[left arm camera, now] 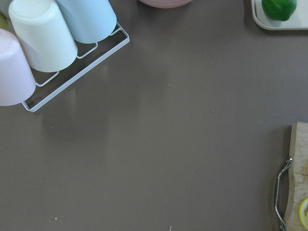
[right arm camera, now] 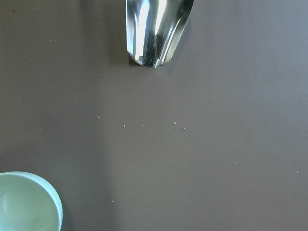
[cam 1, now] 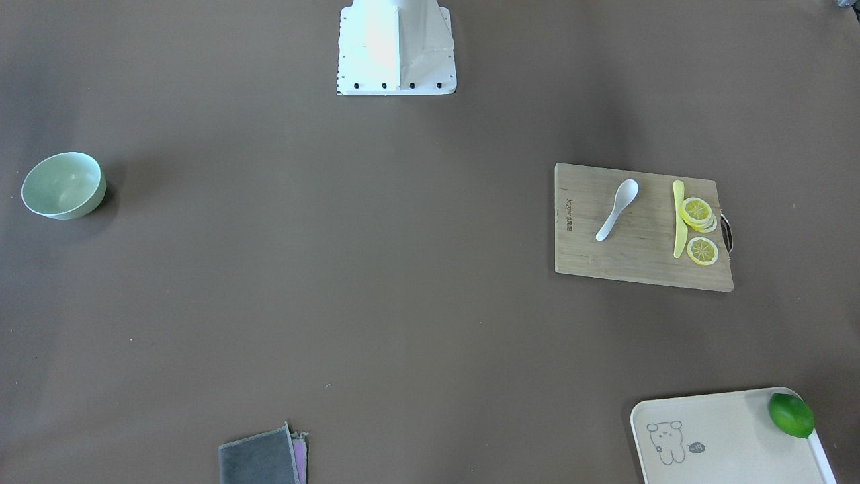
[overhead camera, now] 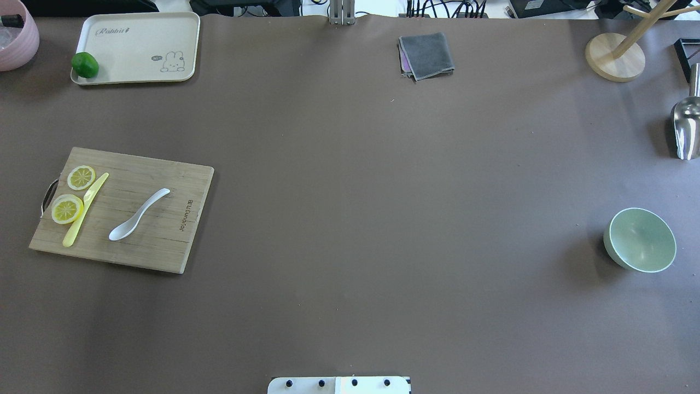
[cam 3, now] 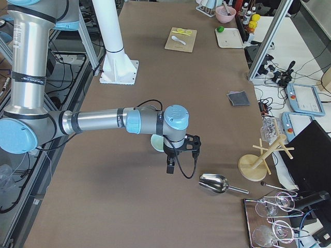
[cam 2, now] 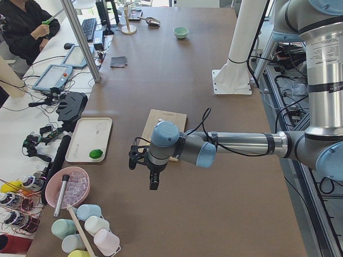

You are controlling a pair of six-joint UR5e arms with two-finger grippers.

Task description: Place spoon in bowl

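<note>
The white spoon lies on a wooden cutting board, scoop toward the robot, beside a yellow knife and lemon slices. It also shows in the overhead view. The mint-green bowl stands upright and empty at the table's other end; its rim shows in the right wrist view. My left gripper hovers high beyond the board's outer end. My right gripper hovers high beside the bowl. Both show only in side views, so I cannot tell whether they are open or shut.
A cream tray with a lime lies at the far left. A grey cloth is at the far edge. A metal scoop and a wooden stand are far right. Cups on a rack stand beyond the board.
</note>
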